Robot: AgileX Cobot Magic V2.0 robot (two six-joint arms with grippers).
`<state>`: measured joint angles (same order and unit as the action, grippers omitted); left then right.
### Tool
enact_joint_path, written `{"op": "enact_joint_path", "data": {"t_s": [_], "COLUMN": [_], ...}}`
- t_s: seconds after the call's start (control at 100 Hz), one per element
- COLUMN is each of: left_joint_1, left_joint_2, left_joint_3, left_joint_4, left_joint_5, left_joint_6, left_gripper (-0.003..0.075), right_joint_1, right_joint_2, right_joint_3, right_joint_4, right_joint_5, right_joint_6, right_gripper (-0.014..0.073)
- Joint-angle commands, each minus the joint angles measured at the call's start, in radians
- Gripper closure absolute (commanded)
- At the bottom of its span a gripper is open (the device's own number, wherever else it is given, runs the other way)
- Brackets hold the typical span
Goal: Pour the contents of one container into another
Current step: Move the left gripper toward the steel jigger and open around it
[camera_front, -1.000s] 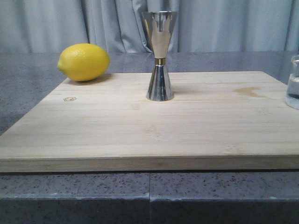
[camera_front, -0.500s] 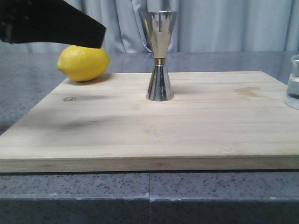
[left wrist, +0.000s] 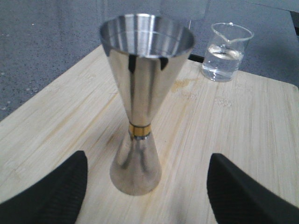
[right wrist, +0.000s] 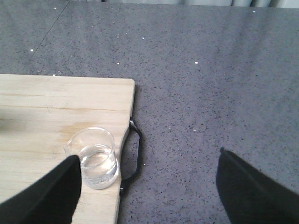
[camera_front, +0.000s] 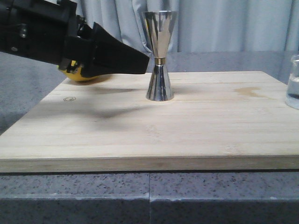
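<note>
My left claw (camera_front: 140,63) reaches in over the wooden board (camera_front: 196,126), fingers spread wide with the steel jigger (camera_front: 159,55) between their tips and untouched; the jigger stands upright near the middle of the board, gold band at its waist; a lemon (camera_front: 79,74) sits half hidden behind my left arm. My right claw (right wrist: 145,186) hangs released above the board's right end; the glass beaker (right wrist: 96,158) stands there upright with clear liquid in it, just beside one finger (right wrist: 51,196); grey countertop (right wrist: 210,70) lies beyond.
</note>
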<state>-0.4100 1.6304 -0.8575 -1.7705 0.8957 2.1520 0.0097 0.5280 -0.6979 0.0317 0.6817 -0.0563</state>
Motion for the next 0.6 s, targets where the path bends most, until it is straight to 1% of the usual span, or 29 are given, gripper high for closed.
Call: {"op": "enact_joint_path", "data": {"t_s": [0.0,0.3,0.59], "left_joint_1": [-0.02,-0.073,-0.084], "left_joint_2": [-0.006,0.088,0.101], "left_joint_3": [-0.063,-0.164,-0.168], "left_joint_4": [-0.07,-0.07,-0.073], "left_joint_5": [0.051,0.051,0.047], "left_joint_6": [0.006,0.006,0.006], "left_gripper": [0.023,0.023,0.023], "right_joint_1": [-0.005,-0.005,-0.005], "right_joint_2": [0.012,0.012,0.012], "right_joint_3": [-0.036,-0.036,-0.036], "right_joint_4": [0.002,0.002,0.002], "right_joint_5": [-0.083,-0.083,-0.083], "right_joint_6": [-0.007,-0.007,-0.007], "right_gripper": [0.0053,0.0053,0.0053]}}
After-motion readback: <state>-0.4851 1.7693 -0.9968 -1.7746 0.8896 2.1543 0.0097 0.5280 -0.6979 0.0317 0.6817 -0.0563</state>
